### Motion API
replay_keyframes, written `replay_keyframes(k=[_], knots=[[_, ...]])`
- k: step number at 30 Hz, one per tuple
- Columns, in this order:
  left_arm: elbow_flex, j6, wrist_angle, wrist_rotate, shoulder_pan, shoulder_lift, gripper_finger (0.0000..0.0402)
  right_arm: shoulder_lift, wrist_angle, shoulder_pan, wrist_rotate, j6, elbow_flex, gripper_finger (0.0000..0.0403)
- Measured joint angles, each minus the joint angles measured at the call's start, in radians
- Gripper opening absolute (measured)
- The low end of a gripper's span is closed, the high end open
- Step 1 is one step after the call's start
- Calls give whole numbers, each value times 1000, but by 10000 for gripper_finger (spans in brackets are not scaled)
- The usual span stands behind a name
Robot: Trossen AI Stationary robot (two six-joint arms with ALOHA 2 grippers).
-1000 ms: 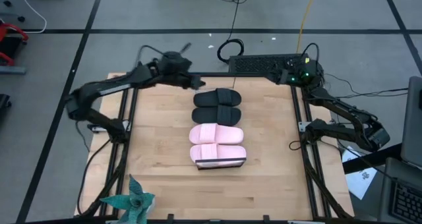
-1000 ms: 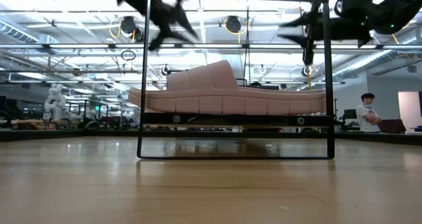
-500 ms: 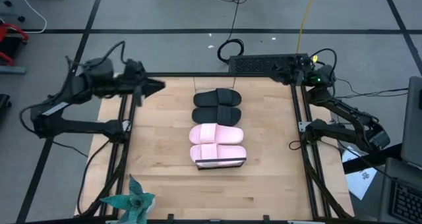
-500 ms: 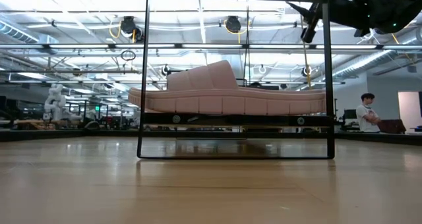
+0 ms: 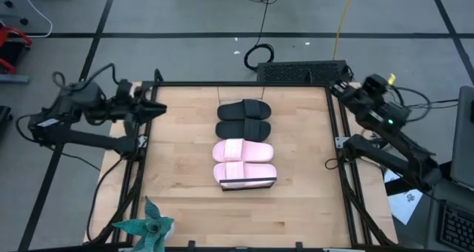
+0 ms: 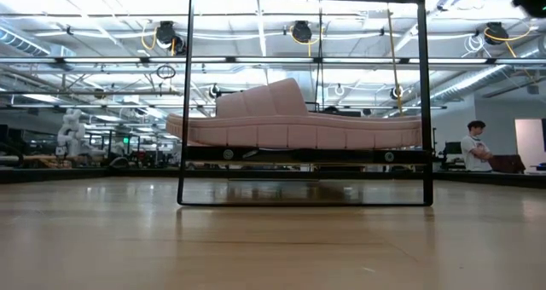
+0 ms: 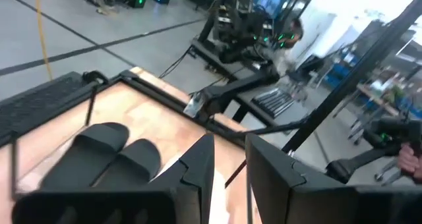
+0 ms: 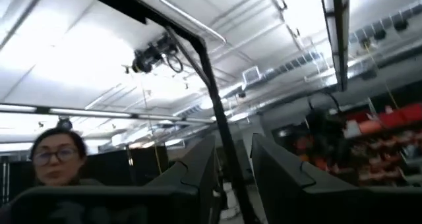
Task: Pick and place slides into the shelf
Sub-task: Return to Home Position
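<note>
Left hand (image 5: 153,108) and right hand (image 5: 345,91) hang empty, fingers slightly apart, the slides (image 5: 244,150) on the shelf (image 5: 249,184) between them.

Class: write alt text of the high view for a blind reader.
Four slides lie on the shelf at the table's middle: the black pair behind, the pink pair in front. The left gripper and right gripper hover empty by its far corners.

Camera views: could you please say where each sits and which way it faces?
High: overhead, down on table, shelf, both arms.
Low: tabletop height, level through the shelf at a pink slide; barely any arm.
Left wrist: past the left gripper toward the black slides.
Right wrist: past the right gripper, up at the ceiling.
High and left wrist share the black slides.
</note>
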Motion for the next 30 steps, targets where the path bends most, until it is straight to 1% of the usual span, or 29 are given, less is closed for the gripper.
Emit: replay_keyframes(k=[2, 6, 9, 12, 15, 18, 20, 23, 26, 30], knots=[[-66, -11, 82, -33, -46, -15, 88, -81, -121, 30, 34, -59, 0, 93], [-197, -73, 249, -65, -139, -32, 88, -227, -410, 106, 122, -227, 1, 93], [-256, -128, 301, -139, -223, -33, 88, -320, -600, 162, 178, -325, 1, 93], [-270, -136, 338, -243, -311, -32, 88, -379, -762, 208, 238, -393, 1, 93], [-267, -135, 383, -341, -409, -32, 88, -408, -799, 253, 286, -435, 0, 93], [-267, -138, 386, -464, -507, -31, 88, -410, -821, 294, 314, -466, 1, 93], [-267, -139, 387, -547, -569, -24, 88, -402, -882, 323, 343, -493, 1, 93], [-267, -139, 389, -659, -648, -15, 88, -369, -977, 388, 417, -565, 0, 93], [-267, -147, 389, -744, -713, -4, 87, -300, -950, 494, 481, -633, 0, 93], [-267, -153, 374, -842, -776, -2, 87, -199, -828, 669, 551, -721, 0, 93]])
